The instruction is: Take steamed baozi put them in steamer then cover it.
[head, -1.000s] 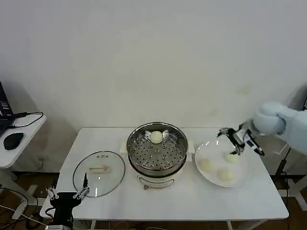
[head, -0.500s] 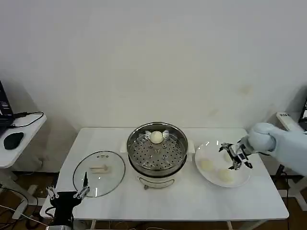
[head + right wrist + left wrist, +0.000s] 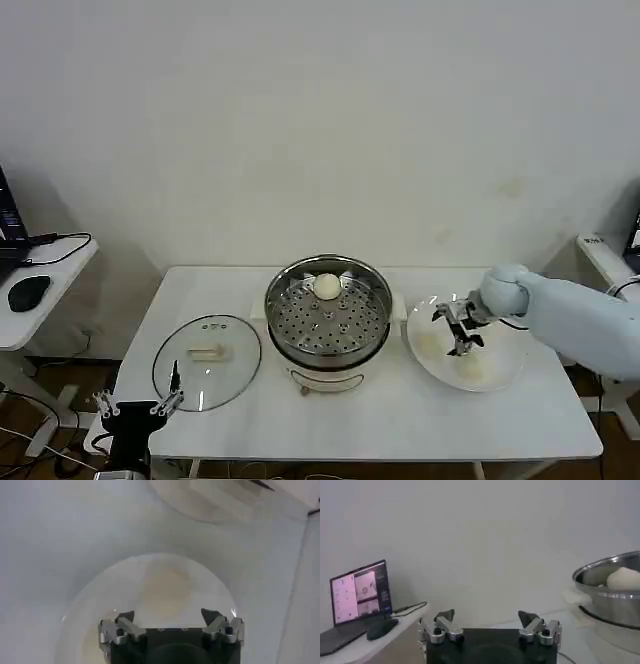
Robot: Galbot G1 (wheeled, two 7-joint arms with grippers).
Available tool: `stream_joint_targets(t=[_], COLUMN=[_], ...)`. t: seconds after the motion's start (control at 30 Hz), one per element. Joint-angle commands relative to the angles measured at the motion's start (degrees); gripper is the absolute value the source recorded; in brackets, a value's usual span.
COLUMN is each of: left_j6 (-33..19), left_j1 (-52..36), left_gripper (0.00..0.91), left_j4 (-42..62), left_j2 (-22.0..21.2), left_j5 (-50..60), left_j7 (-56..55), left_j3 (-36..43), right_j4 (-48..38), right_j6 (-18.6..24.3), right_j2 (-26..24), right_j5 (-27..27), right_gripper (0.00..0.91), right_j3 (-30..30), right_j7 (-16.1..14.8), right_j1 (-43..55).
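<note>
My right gripper (image 3: 455, 329) hangs over the white plate (image 3: 505, 377), jaws spread open, nothing in them, a baozi (image 3: 166, 584) just ahead. Two more baozi (image 3: 430, 343) sit on the plate. One bun (image 3: 326, 286) lies in the steamer (image 3: 327, 318). The cover (image 3: 206, 361) rests on the table (image 3: 380, 420), left of the steamer. My left gripper (image 3: 137, 408) is parked high above the table's front-left edge, jaws open.

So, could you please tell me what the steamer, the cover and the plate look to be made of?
The steamer looks like polished stainless steel: it is shiny and reflective, with a perforated tray, on a white, probably plastic, base. The cover appears to be clear glass, since the table shows through it, with a pale bar handle. The plate looks like glossy white ceramic, though it could be plastic.
</note>
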Motion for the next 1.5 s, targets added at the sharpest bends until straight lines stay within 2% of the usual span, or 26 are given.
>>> stream_joint_targets(t=[0.03,0.4,0.43,0.57,0.9,1.27,1.4,1.5], left_j6=[-0.07,-0.15,-0.14,-0.14,-0.11,0.24,0.3,0.39], left_j1=[0.13,0.03,-0.03,-0.07,-0.12,-1.5,-2.45,-3.25], left_gripper=[0.907,0.907,0.907,0.907,0.907,0.907,0.907,0.907], left_j4=[0.1,0.14,0.14,0.15,0.14,0.11,0.48,0.94], left_j2=[-0.12,-0.12,-0.14,-0.22,-0.33,0.39,0.84,1.22], left_j5=[-0.19,-0.45,-0.45,-0.48,-0.39,-0.35,-0.38,-0.44], left_j7=[0.08,0.13,0.13,0.12,0.09,0.07,0.07,0.04], left_j3=[-0.39,-0.38,-0.37,-0.39,-0.13,1.25,1.61,1.78], right_j4=[-4.6,-6.88,-6.84,-6.88,-3.74,7.09,10.96,14.04], right_j6=[-0.55,-0.34,-0.37,-0.41,-0.52,-3.36,-5.25,-7.44], right_j2=[4.67,6.06,6.06,5.88,3.39,-4.75,-4.63,-2.69], right_j5=[-1.12,-1.7,-1.76,-2.16,-1.1,8.77,12.43,15.87], right_gripper=[0.907,0.715,0.655,0.605,0.605,0.605,0.605,0.605], right_j3=[2.07,2.64,2.64,2.58,2.37,-6.17,-10.03,-12.32], right_j7=[-0.92,-1.12,-1.16,-1.26,-1.75,-2.15,-1.88,-1.48], right_j1=[-2.63,-3.47,-3.45,-3.38,-0.19,19.42,27.39,32.0])
